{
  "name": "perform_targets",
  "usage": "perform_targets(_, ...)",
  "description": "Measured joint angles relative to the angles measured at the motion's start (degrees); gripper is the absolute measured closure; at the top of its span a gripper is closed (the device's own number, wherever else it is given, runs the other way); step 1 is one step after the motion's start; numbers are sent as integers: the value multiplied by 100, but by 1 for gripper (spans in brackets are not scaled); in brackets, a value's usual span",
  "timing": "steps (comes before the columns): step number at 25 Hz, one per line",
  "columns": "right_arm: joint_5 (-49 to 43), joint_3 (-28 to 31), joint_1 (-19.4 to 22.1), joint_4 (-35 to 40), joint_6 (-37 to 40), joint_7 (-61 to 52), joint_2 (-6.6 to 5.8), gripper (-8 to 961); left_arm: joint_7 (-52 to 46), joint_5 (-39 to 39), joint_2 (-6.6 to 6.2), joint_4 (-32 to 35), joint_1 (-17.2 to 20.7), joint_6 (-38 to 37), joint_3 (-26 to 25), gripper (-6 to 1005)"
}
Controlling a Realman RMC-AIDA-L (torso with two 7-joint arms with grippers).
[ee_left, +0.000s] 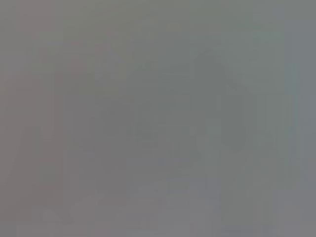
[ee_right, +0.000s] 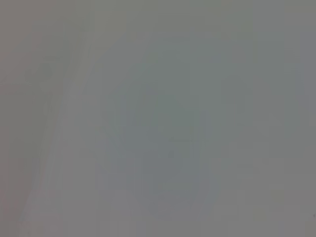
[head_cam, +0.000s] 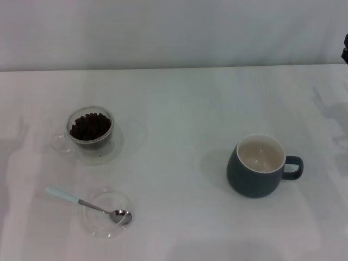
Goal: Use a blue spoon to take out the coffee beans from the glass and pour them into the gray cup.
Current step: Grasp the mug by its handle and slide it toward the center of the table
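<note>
On the white table's left, the clear glass [head_cam: 91,134] stands upright, its handle pointing left, filled with dark coffee beans [head_cam: 89,126]. In front of it the blue spoon [head_cam: 87,204] lies with its metal bowl resting in a shallow clear dish [head_cam: 100,224] and its pale handle pointing back left. The gray cup [head_cam: 258,166] stands on the right, handle to the right, its cream inside looking empty. Neither gripper shows in the head view. Both wrist views show only a plain grey blur.
A small dark piece of the robot [head_cam: 345,48] pokes in at the right edge near the table's back. The white table [head_cam: 179,109] stretches between the glass and the cup, with a pale wall behind it.
</note>
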State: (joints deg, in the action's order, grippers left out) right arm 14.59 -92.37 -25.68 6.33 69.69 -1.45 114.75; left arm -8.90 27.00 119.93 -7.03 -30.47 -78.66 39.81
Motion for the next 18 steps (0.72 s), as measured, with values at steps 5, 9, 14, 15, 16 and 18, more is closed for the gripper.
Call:
perform_targets(5, 0, 1, 35, -17, 23, -9, 10, 96, -4, 94, 3, 0, -13, 0, 0, 107)
perform_targets(9, 16, 6, 51, -18, 37, -21, 20, 96, -5, 98, -8, 4, -13, -8, -4, 107)
perform_targets(14, -2, 0, 54, -31, 8, -23, 22, 96, -7, 104, -6, 1, -5, -8, 6, 107)
perform_targets(15, -2, 0, 55, -33, 7, -24, 21, 96, -7, 104, -5, 1, -4, -8, 7, 107)
perform_targets(16, -2, 1, 55, -33, 8, -24, 22, 97, -7, 104, -5, 0, 4, -10, 7, 107)
perform_targets(18, -2, 3, 50, -35, 15, -25, 21, 97, -7, 105, -5, 0, 11, -15, 9, 107)
